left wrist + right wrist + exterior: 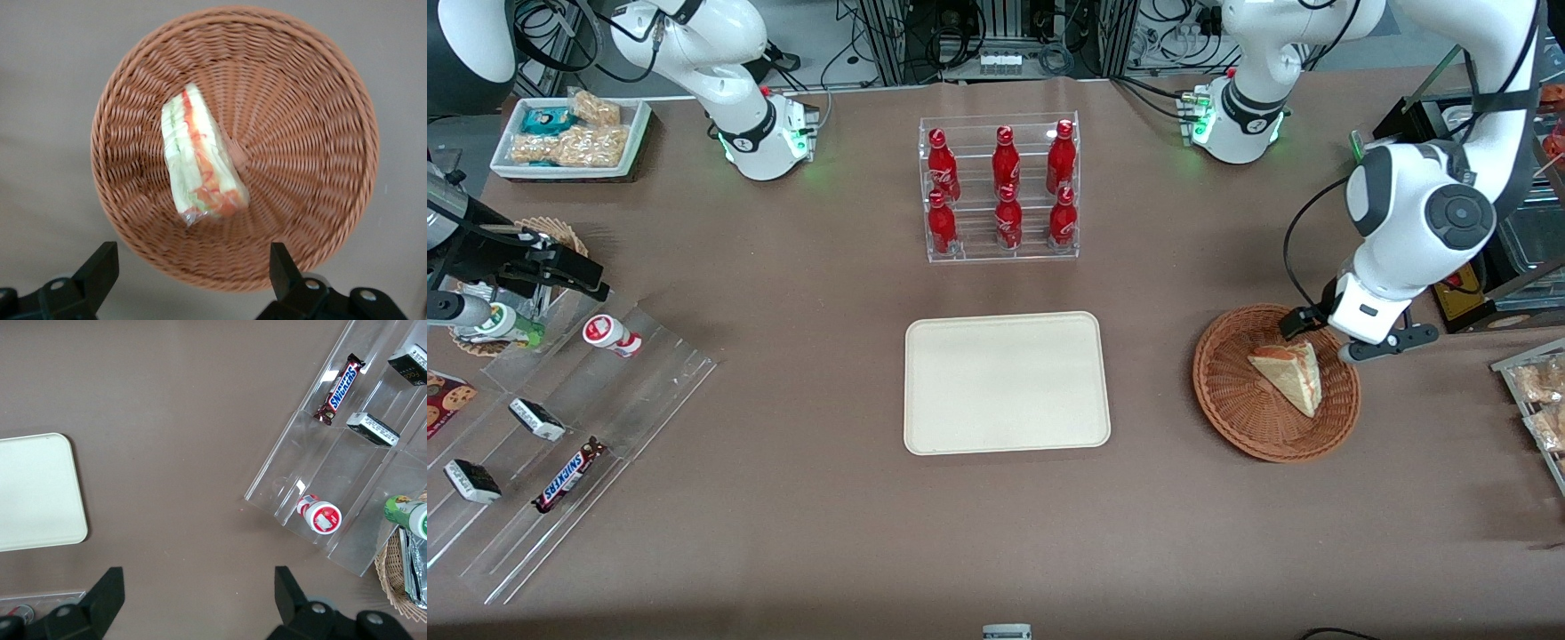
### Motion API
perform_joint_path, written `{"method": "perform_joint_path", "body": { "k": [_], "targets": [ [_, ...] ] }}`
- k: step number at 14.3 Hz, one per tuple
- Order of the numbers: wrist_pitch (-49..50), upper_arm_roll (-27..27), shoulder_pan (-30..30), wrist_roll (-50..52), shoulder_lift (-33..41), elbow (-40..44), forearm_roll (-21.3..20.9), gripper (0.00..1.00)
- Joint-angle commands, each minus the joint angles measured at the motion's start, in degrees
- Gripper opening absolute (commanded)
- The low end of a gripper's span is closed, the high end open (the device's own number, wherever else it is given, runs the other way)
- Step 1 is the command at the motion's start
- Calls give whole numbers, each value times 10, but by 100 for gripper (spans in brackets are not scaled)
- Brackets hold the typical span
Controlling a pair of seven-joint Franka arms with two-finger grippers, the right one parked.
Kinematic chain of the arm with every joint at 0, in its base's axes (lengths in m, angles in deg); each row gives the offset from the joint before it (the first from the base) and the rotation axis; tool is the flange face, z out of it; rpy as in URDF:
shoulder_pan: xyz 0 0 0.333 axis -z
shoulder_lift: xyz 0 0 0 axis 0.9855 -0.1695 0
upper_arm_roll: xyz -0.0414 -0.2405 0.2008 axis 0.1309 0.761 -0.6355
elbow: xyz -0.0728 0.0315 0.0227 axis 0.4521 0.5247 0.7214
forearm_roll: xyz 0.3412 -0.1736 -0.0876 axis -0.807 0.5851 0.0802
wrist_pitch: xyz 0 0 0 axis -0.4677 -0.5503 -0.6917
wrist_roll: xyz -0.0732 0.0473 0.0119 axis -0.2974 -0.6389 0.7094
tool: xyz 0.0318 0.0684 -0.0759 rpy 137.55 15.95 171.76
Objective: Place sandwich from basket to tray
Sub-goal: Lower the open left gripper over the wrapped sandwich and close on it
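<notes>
- Sandwich (1288, 377): one clear-wrapped wedge, lying on its side in the basket (1232, 404), off the woven centre; filling edge of red-orange and green faces upward in the wrist view (200, 163)
- Basket, wrist view (313, 133): round brown wicker, shallow, standing on the brown table (783, 533) toward the working arm's end
- Gripper (193, 277): hovering above the basket's rim, clear of the sandwich; fingers (100, 267) spread wide, nothing between them
- Tray (1007, 382): cream, rectangular, bare, mid-table, well apart from the basket; delivery not yet begun
- Bottle rack (1000, 187): clear acrylic, red bottles, farther from the front camera than the tray
- Hazard, judged: slick wrap and soft bread; a closing pinch on the sloped faces may squeeze the wedge out or crush it
- Hazard, judged: a descent too near the rim may snag a finger on the wicker and drag or tip the light basket
- Hazard, judged: a weak hold could drop the wedge on the table short of the tray
</notes>
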Motion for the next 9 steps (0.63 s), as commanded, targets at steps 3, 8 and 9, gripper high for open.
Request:
{"method": "perform_joint_path", "body": {
  "k": [3, 8, 9],
  "targets": [
    [-69, 4, -2, 140, -39, -6, -5, 100],
    [-138, 0, -7, 142, -95, 2, -3, 98],
    [-144, -1, -7, 143, -101, 3, -2, 76]
  ]
}}
